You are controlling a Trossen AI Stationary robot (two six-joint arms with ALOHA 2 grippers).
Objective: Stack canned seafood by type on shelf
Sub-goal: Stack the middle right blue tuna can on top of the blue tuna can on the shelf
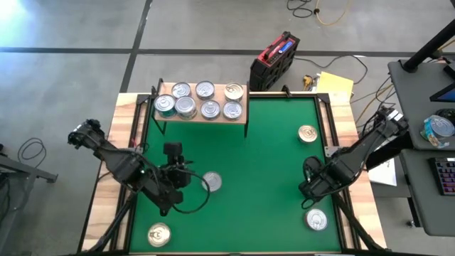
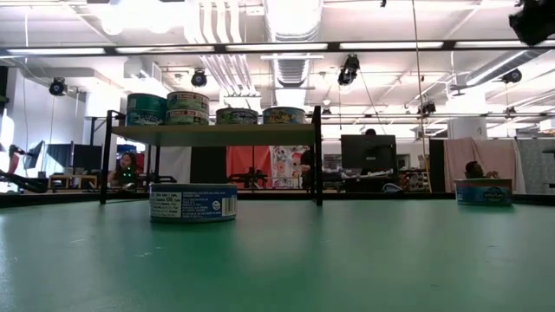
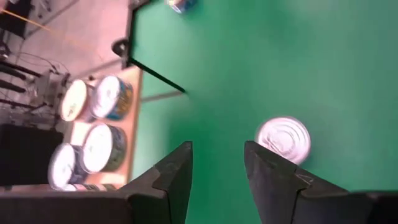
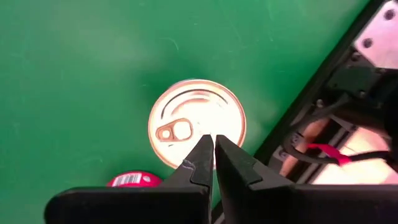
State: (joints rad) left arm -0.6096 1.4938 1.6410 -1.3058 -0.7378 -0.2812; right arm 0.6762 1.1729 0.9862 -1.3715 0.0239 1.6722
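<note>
Beside the left gripper (image 1: 190, 178), whose fingers stand parted and empty, a silver-topped tin (image 1: 211, 182) lies mid-mat awaiting pickup for the shelf (image 1: 240, 113), so next it must straddle that tin, while the right gripper (image 1: 307, 190) waits clenched shut, holding nothing

Robotics lab, exposed ceiling ducts (image 2: 290, 22), monitors (image 2: 368, 152), cabled concrete floor (image 1: 71, 28)

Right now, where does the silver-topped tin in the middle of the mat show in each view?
High view: silver-topped tin, mid-mat, nearer than the shelf.
Low view: left of centre, in front of the shelf.
Left wrist view: on the mat, past the fingertips.
Right wrist view: not in it.
Shared landmark: the shelf, visible in all but the right wrist view.
</note>
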